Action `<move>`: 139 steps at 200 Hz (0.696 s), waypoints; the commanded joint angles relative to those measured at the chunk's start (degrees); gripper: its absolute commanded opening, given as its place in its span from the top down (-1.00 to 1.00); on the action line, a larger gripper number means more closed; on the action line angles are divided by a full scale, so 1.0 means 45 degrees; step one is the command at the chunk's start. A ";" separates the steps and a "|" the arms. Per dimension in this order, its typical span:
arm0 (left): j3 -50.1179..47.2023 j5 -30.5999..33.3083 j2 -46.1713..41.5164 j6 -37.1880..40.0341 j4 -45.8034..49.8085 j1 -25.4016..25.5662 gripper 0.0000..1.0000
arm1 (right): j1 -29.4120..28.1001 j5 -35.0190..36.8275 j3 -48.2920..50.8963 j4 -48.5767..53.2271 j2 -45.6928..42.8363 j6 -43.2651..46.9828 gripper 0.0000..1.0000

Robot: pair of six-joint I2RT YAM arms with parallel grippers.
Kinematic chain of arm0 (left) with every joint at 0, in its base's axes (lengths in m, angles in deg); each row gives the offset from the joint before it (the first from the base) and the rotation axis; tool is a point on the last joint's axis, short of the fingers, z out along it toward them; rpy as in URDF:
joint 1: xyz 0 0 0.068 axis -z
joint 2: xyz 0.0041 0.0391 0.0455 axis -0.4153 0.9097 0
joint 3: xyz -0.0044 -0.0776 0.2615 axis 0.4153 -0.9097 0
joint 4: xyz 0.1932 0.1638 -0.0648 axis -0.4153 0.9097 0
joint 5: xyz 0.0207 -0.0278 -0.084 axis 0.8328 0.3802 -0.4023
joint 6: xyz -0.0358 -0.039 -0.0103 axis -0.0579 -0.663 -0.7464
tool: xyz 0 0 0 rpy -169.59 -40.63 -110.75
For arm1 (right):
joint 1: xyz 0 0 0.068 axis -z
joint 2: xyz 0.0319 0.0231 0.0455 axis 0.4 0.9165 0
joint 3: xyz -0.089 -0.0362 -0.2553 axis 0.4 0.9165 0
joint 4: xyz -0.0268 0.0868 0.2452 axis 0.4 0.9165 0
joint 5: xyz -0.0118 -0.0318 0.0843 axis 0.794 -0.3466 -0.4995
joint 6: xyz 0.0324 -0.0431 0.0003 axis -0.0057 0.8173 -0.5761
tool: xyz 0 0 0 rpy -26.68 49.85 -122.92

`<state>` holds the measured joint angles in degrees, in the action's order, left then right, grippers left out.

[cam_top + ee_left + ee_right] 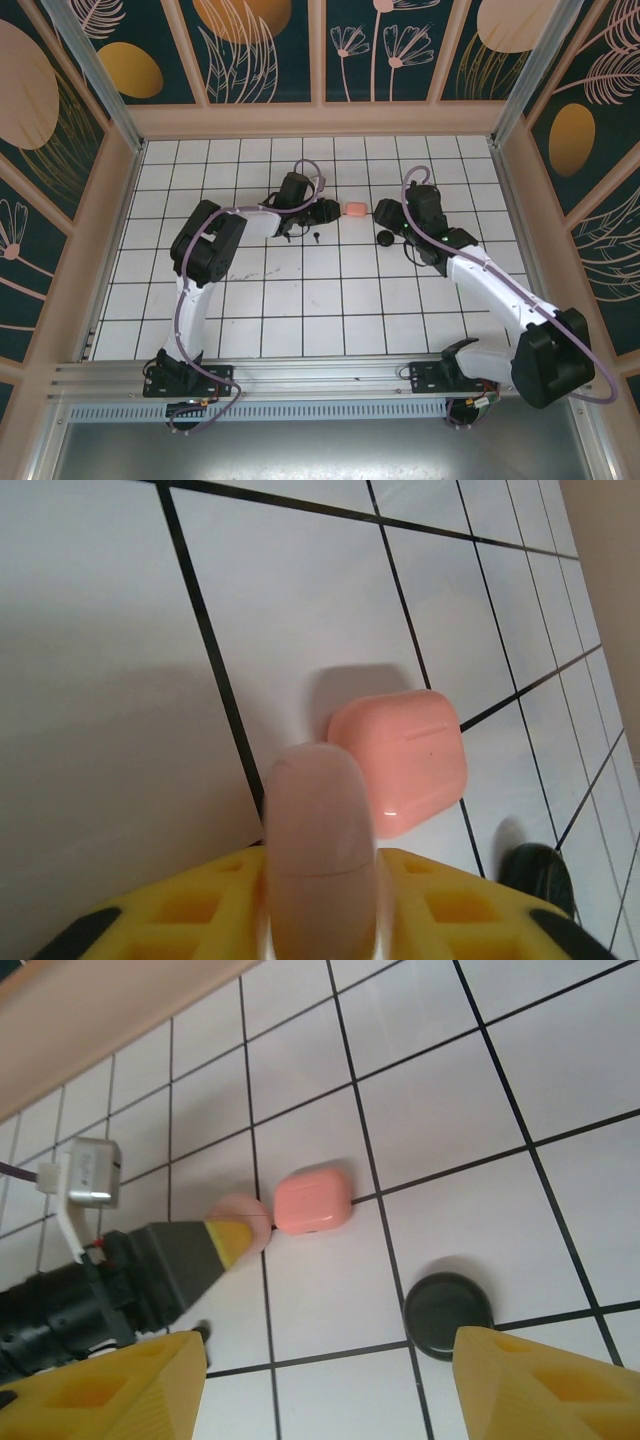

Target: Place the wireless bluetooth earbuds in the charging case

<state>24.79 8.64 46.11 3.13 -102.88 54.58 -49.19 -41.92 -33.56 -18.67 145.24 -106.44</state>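
Coral-pink charging case (312, 1200) lies shut and flat on the white tiled table (450, 1110), and serves as the ref point. Touching or just beside its side nearest the L arm stands a pale pink case (318, 820), upright btwn the yellow fingers of the left gripper (320, 900). Whether those jaws pinch it or sit slack around it can't be told from the views. On the coral case's R-arm side, a bit nearer the bases, lies a black round case (448, 1315). The right gripper (325, 1345) hovers by it w/ jaws spread wide and nothing btwn them. A small black bit (200, 1332) lies nearer the bases than the coral case, on the L-arm side. It's prob. a black earbud, but too small to be sure. No pink buds can be made out.

Step in hand looks like parking the pale case beside the coral one. To do it well, L arm should have the case's base flat on the tile before letting go, and shouldn't nudge the coral case. Fingers should open slowly and back off along their own axis, else the tall case tips. R arm can wait clear of the black case. Each lid needs opening before any bud goes in, so one arm should steady the case
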 commanded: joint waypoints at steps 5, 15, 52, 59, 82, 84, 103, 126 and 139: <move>-0.0160 0.0158 -0.0111 -0.0126 0.0320 -0.0371 0.07 | 0.0181 0.0233 -0.0478 0.0170 0.0602 0.0271 -0.42; -0.0379 0.0171 -0.0310 -0.0087 0.0229 -0.0453 -0.05 | 0.0241 0.0244 -0.0626 0.0235 0.0868 0.0335 -0.44; -0.1330 0.0428 -0.1522 0.0407 0.0103 -0.0982 -0.25 | 0.0502 0.0081 -0.1191 0.0614 0.2125 0.0794 -0.54; -0.1492 0.0481 -0.1833 0.0525 0.0088 -0.1100 -0.27 | 0.0563 0.0012 -0.1338 0.0712 0.2423 0.0918 -0.57; -0.1798 0.0493 -0.2798 0.0861 0.0169 -0.1425 -0.30 | 0.0599 -0.0073 -0.1764 0.1052 0.3510 0.1349 -0.62; -0.1818 0.0493 -0.2881 0.0882 0.0173 -0.1447 -0.30 | 0.0609 -0.0088 -0.1796 0.1083 0.3598 0.1391 -0.62; -0.1920 0.0661 -0.3723 0.1265 0.0333 -0.1549 -0.30 | 0.0612 -0.0020 -0.2048 0.1339 0.4414 0.1693 -0.63; -0.2038 0.0916 -0.4783 0.1680 0.0426 -0.1578 -0.30 | 0.0614 0.0121 -0.2179 0.1490 0.5202 0.2026 -0.63; -0.2133 0.1089 -0.5365 0.1858 0.0441 -0.1578 -0.31 | 0.0613 0.0151 -0.2257 0.1562 0.5538 0.2183 -0.63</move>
<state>16.15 11.97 27.59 7.96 -101.17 47.35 -46.80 -42.10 -41.58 -14.34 167.88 -99.44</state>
